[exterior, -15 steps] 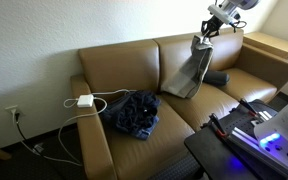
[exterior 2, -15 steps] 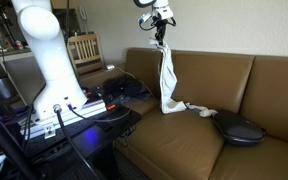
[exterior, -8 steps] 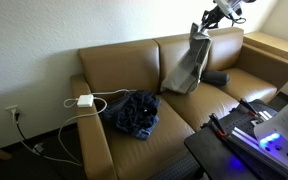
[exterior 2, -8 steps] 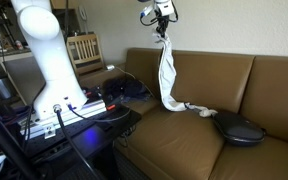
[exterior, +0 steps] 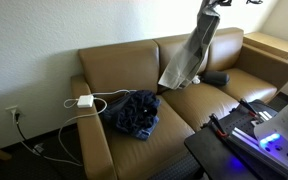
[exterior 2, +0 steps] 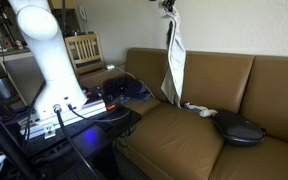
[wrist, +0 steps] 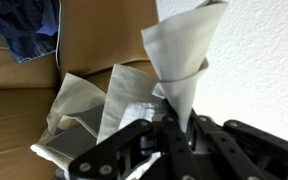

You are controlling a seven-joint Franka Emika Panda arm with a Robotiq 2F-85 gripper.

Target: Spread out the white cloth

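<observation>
The white cloth (exterior: 189, 58) hangs in a long fold above the brown couch, lifted clear of the seat; it also shows in the other exterior view (exterior 2: 173, 62). My gripper (exterior: 212, 8) is at the top edge of an exterior view, shut on the cloth's upper corner. In the wrist view the gripper (wrist: 172, 122) pinches the cloth (wrist: 180, 55), which bunches up from the jaws and drapes down behind them.
A brown couch (exterior: 124, 65) fills the scene. A blue garment (exterior: 134, 112) lies on one seat, with a white charger and cable (exterior: 85, 101) on the armrest. A dark pouch (exterior 2: 237, 128) lies on the other seat. A cart with electronics (exterior: 246, 130) stands in front.
My gripper has risen with the cloth, lifting its lower end off the couch seat so it now hangs free higher up.
</observation>
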